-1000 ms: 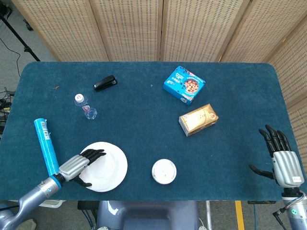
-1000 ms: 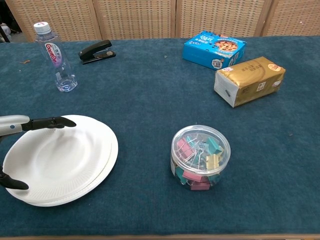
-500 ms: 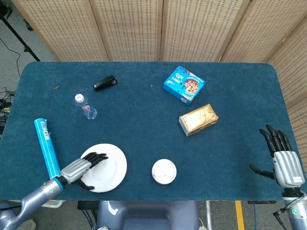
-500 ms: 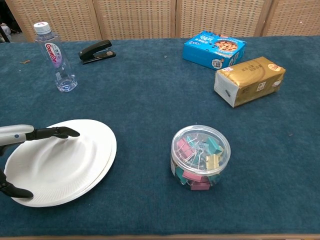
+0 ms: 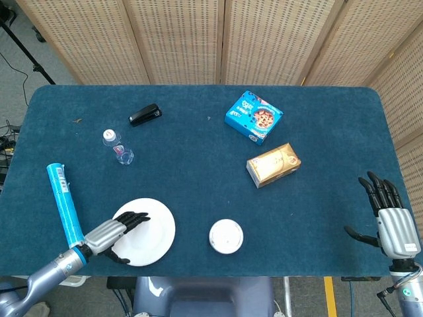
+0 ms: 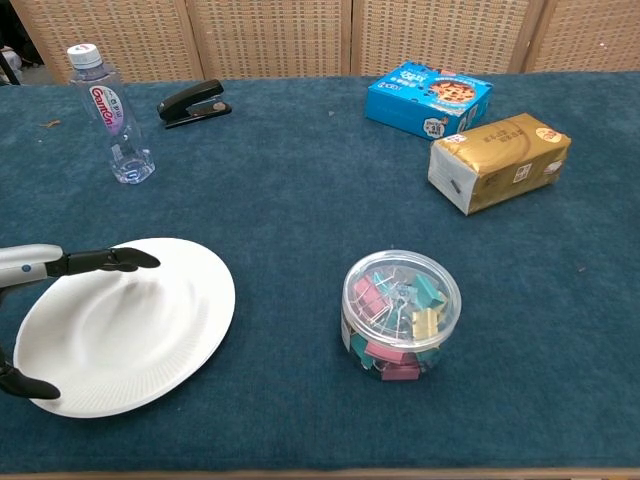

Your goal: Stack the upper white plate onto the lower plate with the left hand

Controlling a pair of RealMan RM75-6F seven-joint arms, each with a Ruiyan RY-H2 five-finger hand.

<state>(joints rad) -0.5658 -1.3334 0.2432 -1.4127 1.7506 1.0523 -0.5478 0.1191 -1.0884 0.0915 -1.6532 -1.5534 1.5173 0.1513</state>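
A round white plate (image 6: pixel 130 325) with a shallow dished centre is seen at the lower left of the chest view, on the blue table (image 6: pixel 300 200); whether a second plate lies beneath cannot be told. It lies under the open left hand (image 5: pixel 112 232), dark fingers (image 6: pixel 110 260) laid over its far rim and the thumb at its near edge. The right hand (image 5: pixel 390 221), at the lower right of the head view, is spread and holds nothing. Red lettering is carried by the bottle (image 6: pixel 108 115) at upper left, though it cannot be read with certainty.
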